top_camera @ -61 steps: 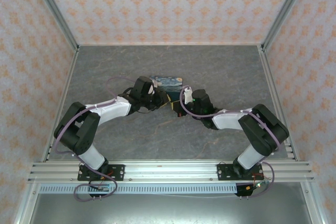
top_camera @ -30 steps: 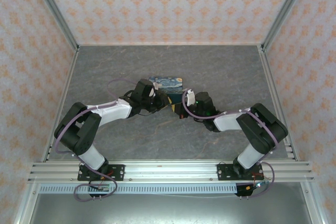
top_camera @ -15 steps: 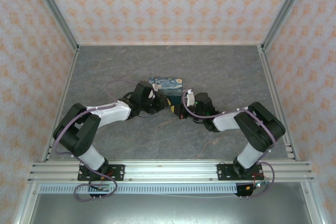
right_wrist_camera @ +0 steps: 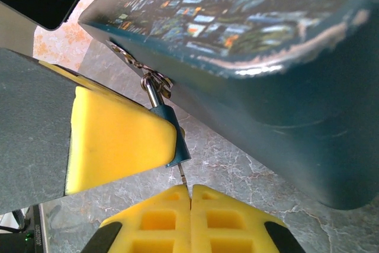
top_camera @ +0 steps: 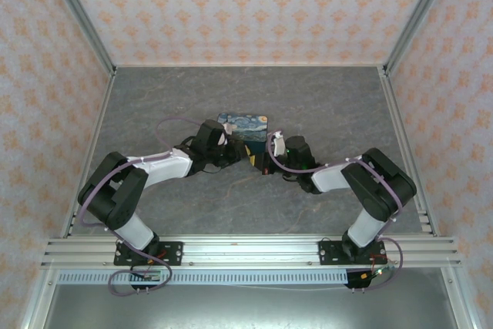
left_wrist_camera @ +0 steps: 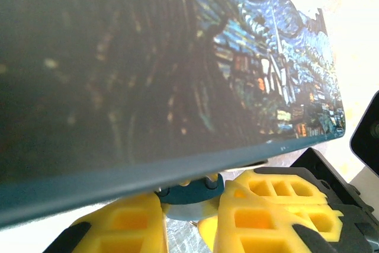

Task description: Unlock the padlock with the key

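Note:
The small teal-blue padlock [right_wrist_camera: 176,141] hangs by its steel shackle [right_wrist_camera: 153,95] from the hasp on the front of the night-sky painted box [right_wrist_camera: 249,57]. My left gripper [left_wrist_camera: 189,213] is shut on the padlock body [left_wrist_camera: 190,192], just under the box's edge. One of its yellow fingers [right_wrist_camera: 118,146] covers most of the lock in the right wrist view. My right gripper [right_wrist_camera: 190,198] is shut on the key [right_wrist_camera: 183,173], whose thin blade runs up to the underside of the padlock. In the top view the left gripper [top_camera: 235,152] and right gripper [top_camera: 259,162] meet in front of the box [top_camera: 243,122].
The box stands mid-table on the grey marbled surface [top_camera: 323,105]. Patterned walls with metal frame posts close in the back and both sides. Both arms reach inward from the near rail [top_camera: 246,252], their purple cables looping over the wrists.
Over two seconds both wrists have shifted slightly towards the near rail. In the last half second almost nothing has moved.

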